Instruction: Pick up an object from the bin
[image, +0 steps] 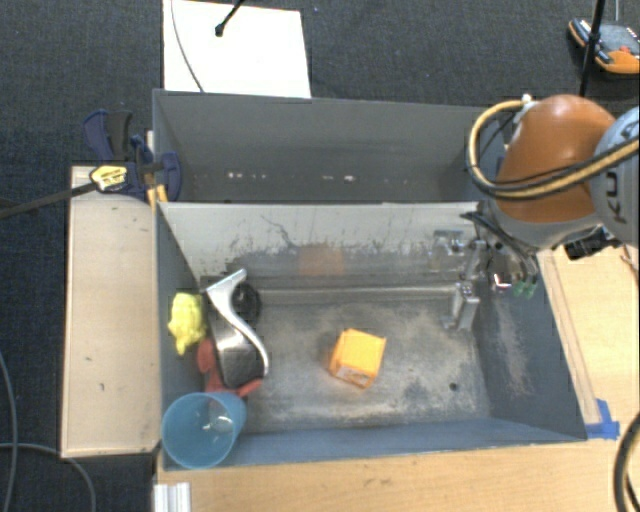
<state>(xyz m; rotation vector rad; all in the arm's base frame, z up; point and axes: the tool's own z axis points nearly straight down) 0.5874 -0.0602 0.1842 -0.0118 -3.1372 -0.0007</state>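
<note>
At the near left corner of the grey metal bin (522, 345) a light blue plastic cup (203, 430) stands upright, open mouth up. Just behind it lies a heap along the left wall: a red piece (211, 366) low down, a shiny metal scoop (237, 345) resting on it, a lumpy yellow toy (186, 320) against the wall, and a small dark round thing (247, 302) behind the scoop. Out on the middle of the floor, well apart from that heap, an orange-yellow block (357, 358) lies alone. Farther back and to the right, the gripper (461, 312) hangs low over bare floor near the far wall, apart from the block and with nothing in it; whether it is apart or together I cannot tell. Above it sits the arm's orange cover (545, 155), ringed by cables.
</note>
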